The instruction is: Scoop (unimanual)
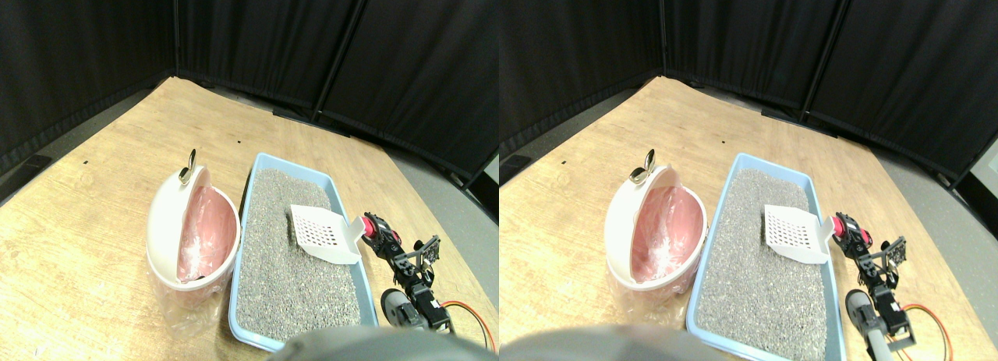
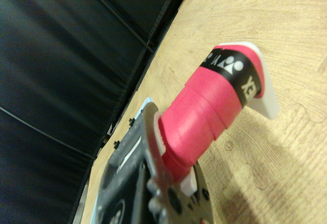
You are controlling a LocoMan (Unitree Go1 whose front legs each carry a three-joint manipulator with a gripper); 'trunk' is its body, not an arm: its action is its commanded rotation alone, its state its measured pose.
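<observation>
Pink-wrapped handle [image 2: 204,117] beside dark jaw frame [image 2: 148,183] — seemingly gripped, wooden floor [image 2: 286,45], black curtain [image 2: 56,55] behind

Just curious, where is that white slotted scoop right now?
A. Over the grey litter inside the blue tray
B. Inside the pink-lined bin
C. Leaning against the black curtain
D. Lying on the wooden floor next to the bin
A: the white scoop sits over the grey litter within the blue tray, with its pink-wrapped handle reaching over the tray's right rim toward the right gripper.
</observation>
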